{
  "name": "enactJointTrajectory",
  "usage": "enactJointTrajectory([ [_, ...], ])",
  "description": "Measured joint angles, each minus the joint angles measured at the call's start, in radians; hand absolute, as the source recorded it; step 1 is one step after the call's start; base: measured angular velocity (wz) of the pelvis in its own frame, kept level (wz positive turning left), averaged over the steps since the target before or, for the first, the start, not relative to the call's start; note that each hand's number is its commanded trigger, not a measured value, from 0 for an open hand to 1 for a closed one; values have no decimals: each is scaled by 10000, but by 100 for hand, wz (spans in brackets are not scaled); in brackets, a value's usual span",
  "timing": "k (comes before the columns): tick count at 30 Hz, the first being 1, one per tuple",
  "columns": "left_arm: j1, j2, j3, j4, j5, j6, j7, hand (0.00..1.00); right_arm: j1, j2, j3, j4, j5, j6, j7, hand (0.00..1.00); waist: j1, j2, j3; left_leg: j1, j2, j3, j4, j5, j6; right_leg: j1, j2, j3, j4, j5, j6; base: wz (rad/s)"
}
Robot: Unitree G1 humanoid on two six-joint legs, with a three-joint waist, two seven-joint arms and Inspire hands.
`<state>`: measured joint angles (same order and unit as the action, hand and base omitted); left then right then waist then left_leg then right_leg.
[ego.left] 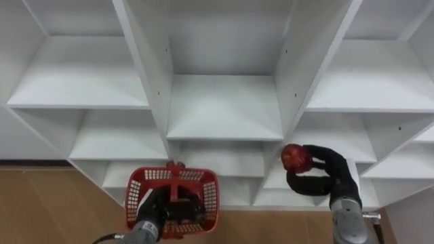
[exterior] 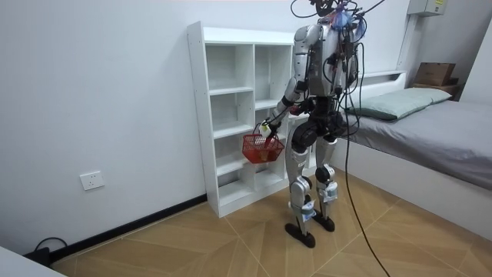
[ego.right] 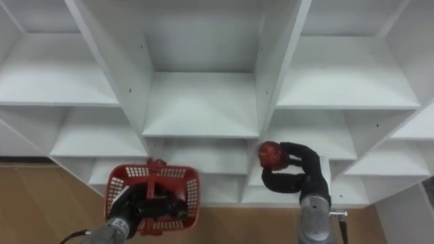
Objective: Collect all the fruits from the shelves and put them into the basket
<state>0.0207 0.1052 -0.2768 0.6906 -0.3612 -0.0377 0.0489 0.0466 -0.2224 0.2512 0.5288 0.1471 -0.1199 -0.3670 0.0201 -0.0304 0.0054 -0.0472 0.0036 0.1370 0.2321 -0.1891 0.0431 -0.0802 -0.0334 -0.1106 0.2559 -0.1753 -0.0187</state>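
A home bedroom: a made bed (exterior: 430,127) with a pillow (exterior: 400,101), a white shelf unit (exterior: 231,115) against the wall, herringbone wood floor (exterior: 231,246), wall socket (exterior: 92,181).

We see a white closet (exterior: 231,77) of open shelves against a pale wall (exterior: 100,92) with a socket (exterior: 92,181), a wooden floor (exterior: 231,246) edged by dark skirting (exterior: 138,221), and a grey bed (exterior: 430,138) on the room view's right.

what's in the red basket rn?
No fruit visible in the red plastic mesh basket; the left hand, curled round its handle, hides much of the bottom. The round red fruit is in the right hand.
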Motion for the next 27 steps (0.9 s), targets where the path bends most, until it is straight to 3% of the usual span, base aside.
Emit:
enactJointTrajectory([
  [5,1,-2,4,-105,10,-67,147,100,340,350,1,-407,-98,0,25,100,-184,-100,-24,195,-7,1,-120,1,-5,174,73,-11,-141,37,10,-4],
  [11,1,-29,1,-105,36,-68,296,100,457,360,1,-573,-372,0,118,100,-226,-228,-10,223,-5,-1,-281,0,-3,225,142,83,-358,160,41,-4],
  [14,-8,-35,9,-105,175,-67,395,100,565,404,4,-854,-434,0,227,100,-226,-217,-8,222,-5,-1,-314,-9,-11,224,180,258,-353,168,47,-7],
  [21,-19,-171,-3,-104,178,-67,581,100,574,675,10,-963,-789,0,690,100,-516,-143,41,227,-1,-2,-380,-9,-12,222,190,282,-348,169,46,-1],
  [27,-73,-249,1,-104,217,-67,571,100,758,732,14,-1171,-1411,1,1109,100,-545,-121,54,223,-5,-1,-432,-9,-12,156,202,286,-307,172,43,-1],
])
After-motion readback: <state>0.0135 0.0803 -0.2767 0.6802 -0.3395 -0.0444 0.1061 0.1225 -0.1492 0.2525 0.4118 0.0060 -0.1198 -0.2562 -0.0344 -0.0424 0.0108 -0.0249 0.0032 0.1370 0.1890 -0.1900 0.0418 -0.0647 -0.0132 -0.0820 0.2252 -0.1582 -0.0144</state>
